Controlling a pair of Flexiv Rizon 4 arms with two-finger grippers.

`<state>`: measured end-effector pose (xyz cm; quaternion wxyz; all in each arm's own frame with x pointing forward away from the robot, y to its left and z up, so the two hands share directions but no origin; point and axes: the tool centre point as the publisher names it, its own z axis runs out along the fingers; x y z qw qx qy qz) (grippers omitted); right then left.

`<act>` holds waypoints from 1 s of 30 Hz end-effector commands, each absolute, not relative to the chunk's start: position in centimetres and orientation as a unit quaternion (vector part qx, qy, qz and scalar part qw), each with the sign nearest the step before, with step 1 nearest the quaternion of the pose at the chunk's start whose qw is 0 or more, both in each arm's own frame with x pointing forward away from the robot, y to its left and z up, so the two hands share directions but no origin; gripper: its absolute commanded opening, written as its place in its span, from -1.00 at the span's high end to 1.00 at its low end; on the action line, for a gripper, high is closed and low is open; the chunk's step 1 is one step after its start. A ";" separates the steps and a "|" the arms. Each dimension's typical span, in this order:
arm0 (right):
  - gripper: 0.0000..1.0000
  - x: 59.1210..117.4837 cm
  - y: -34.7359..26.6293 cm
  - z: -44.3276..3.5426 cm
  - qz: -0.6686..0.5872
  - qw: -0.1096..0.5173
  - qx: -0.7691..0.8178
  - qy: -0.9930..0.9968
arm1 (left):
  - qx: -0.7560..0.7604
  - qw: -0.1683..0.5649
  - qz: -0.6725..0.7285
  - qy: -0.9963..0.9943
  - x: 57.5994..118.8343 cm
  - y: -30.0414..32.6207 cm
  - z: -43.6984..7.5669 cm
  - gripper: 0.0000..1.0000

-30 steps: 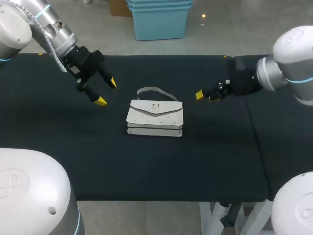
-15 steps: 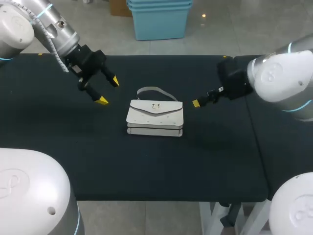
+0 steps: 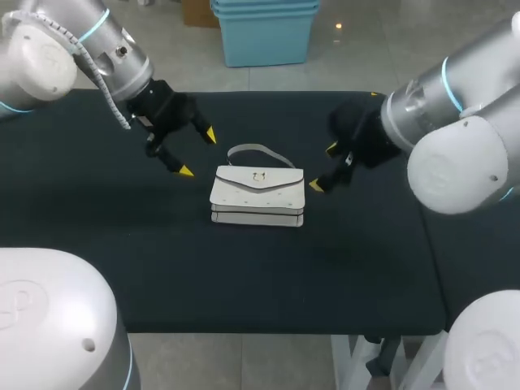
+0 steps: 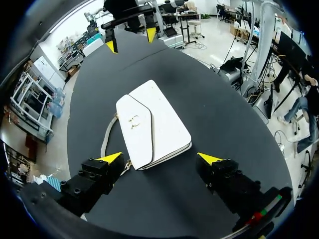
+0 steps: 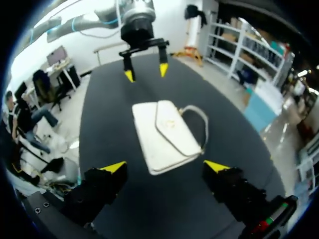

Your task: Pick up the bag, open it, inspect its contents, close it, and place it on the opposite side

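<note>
A small white bag (image 3: 257,195) with a flap, a metal clasp and a thin grey strap lies flat in the middle of the black table (image 3: 244,268). My left gripper (image 3: 197,152) hovers just off its left end, open and empty. My right gripper (image 3: 324,167) hangs off the bag's right end, also open and empty. In the left wrist view the bag (image 4: 151,122) lies ahead of my left gripper (image 4: 160,158), with my right gripper (image 4: 130,40) beyond it. In the right wrist view the bag (image 5: 164,133) lies ahead of my right gripper (image 5: 166,166), and my left gripper (image 5: 146,72) is past it.
The black table spreads wide around the bag on all sides. Its front edge (image 3: 268,331) lies well below the bag in the head view.
Both arms have closed in on the bag: the left gripper moved right toward its left end, the right gripper swung left toward its right end. The bag has not moved.
</note>
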<state>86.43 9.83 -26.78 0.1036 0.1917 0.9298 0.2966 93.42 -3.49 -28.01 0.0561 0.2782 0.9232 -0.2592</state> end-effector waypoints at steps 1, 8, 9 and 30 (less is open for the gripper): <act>-1.00 86.0 10.9 -27.4 0.163 0.405 0.089 0.895 | 0.281 0.073 -0.263 0.920 93.1 -3.5 -28.2 -1.00; -1.00 86.2 12.1 -28.5 0.074 0.422 0.076 0.900 | 0.280 0.080 -0.257 0.921 93.6 -3.7 -28.7 -1.00; -1.00 86.5 12.2 -28.6 0.066 0.421 0.081 0.901 | 0.279 0.079 -0.256 0.922 93.6 -3.8 -28.8 -1.00; -1.00 88.4 13.0 -28.5 0.006 0.330 0.147 0.932 | 0.275 0.070 -0.264 0.922 93.8 -3.3 -29.1 -1.00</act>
